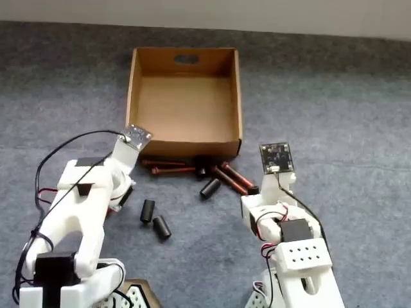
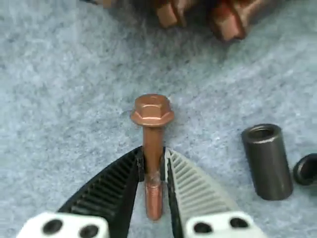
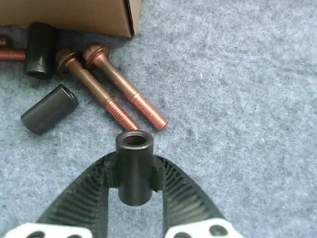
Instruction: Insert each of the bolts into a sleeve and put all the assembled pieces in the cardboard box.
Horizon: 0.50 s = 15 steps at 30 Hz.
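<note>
**Both pincers loaded: bolt on the left, sleeve on the right**

On my left wrist feed, the left pincer [image 2: 153, 154] is pinching a copper-coloured hex-flange bolt [image 2: 152, 126] by its shank. The head points away from the wrist and the threaded end lies back between the fingers. Near it a dark metal cylindrical sleeve [image 2: 267, 161] lies on the grey felt-covered counter [image 2: 64, 99].

On my right wrist feed, the right pincer [image 3: 134, 166] is clamped on a black tubular sleeve [image 3: 134, 173], its open bore facing away from the wrist. Just past it two loose copper bolts [image 3: 96, 89] lie side by side on the counter, heads toward the corner of the box. A loose black sleeve [image 3: 49, 109] lies beside them, and a further black sleeve [image 3: 39, 49] sits close to the box wall.

From the high camera I see the open brown cardboard box [image 1: 131, 96] at the far middle of the counter. Bolts and sleeves lie scattered just in front of its near wall, between my two arms. A pair of short black sleeves [image 1: 148, 210] lies apart from that cluster, near the left arm.
</note>
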Each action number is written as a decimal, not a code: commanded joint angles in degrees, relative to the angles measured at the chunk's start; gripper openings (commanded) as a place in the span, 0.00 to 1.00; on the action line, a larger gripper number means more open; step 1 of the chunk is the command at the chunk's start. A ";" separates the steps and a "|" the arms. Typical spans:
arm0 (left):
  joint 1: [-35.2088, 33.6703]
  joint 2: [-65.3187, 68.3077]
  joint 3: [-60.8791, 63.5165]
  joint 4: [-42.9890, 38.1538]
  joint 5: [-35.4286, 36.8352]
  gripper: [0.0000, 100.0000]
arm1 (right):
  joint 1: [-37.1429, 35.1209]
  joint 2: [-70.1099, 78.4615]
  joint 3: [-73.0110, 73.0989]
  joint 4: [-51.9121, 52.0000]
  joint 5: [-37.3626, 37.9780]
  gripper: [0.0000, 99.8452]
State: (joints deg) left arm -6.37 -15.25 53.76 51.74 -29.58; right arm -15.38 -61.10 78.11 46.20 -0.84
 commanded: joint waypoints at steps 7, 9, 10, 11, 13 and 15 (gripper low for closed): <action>5.05 -2.33 -1.80 -4.40 9.58 0.03 | 0.04 -1.10 -0.22 -0.84 0.62 0.01; 5.14 -2.33 -1.80 -4.40 9.67 0.09 | 0.04 -1.10 -0.22 -0.84 0.62 0.01; 4.97 -2.33 -1.80 -4.40 9.67 0.12 | 0.04 -1.10 -0.22 -0.84 0.62 0.01; 4.88 -2.33 -1.80 -4.40 9.67 0.15 | 0.04 -1.10 -0.22 -0.84 0.62 0.01; 4.88 -2.42 -1.89 -4.48 9.67 0.18 | 0.04 -1.10 -0.22 -0.84 0.62 0.01; 4.88 -2.42 -2.07 -4.75 9.67 0.18 | 0.04 -1.10 -0.22 -0.84 0.62 0.01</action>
State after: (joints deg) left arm -2.33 -15.43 53.76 48.22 -20.35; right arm -15.38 -61.10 78.11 46.20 -0.84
